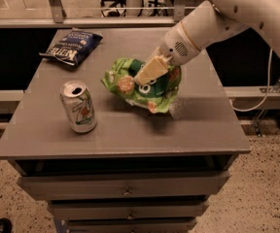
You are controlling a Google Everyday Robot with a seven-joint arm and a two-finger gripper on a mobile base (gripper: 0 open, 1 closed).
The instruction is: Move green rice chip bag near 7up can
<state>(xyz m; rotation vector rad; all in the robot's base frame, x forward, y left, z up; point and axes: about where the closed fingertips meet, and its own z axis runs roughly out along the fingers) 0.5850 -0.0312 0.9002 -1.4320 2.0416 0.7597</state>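
Note:
The green rice chip bag point(145, 89) is crumpled and held just above the grey table point(125, 135), near its middle. My gripper point(147, 75) comes in from the upper right on the white arm and is shut on the bag's top. The 7up can point(78, 106) stands upright at the front left of the table, a short way left of the bag, with a gap between them.
A dark blue chip bag point(72, 46) lies at the table's back left corner. The table is a drawer cabinet with drawers point(125, 191) below. A railing and chair legs stand behind. Speckled floor surrounds the cabinet.

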